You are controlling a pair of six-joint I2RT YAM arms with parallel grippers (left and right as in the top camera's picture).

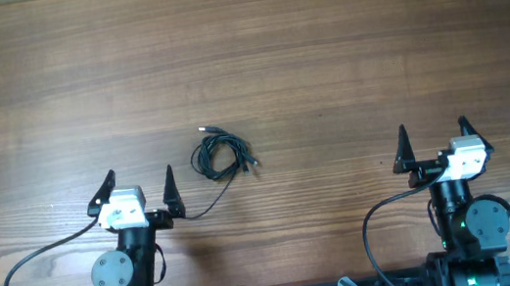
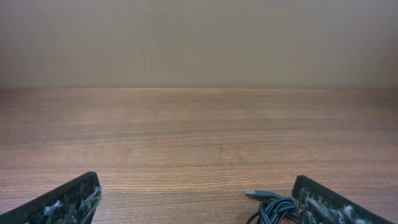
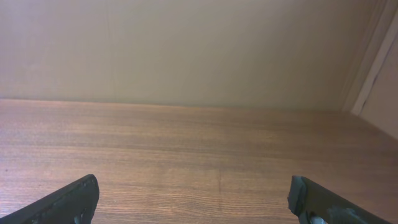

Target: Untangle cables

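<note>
The cables [image 1: 221,155] lie as a small coiled knot of thin black wire on the wooden table, just left of centre, with one loose strand trailing down-left toward my left gripper. My left gripper [image 1: 136,186] is open and empty, a little below and left of the knot. In the left wrist view the knot [image 2: 273,208] and a small plug end [image 2: 254,194] show at the bottom right, by the right finger. My right gripper [image 1: 433,139] is open and empty at the right, far from the cables. The right wrist view shows no cable.
The thicker black arm cables [image 1: 25,267] loop on the table near both arm bases at the front edge. A beige wall [image 3: 186,50] stands behind the table's far edge.
</note>
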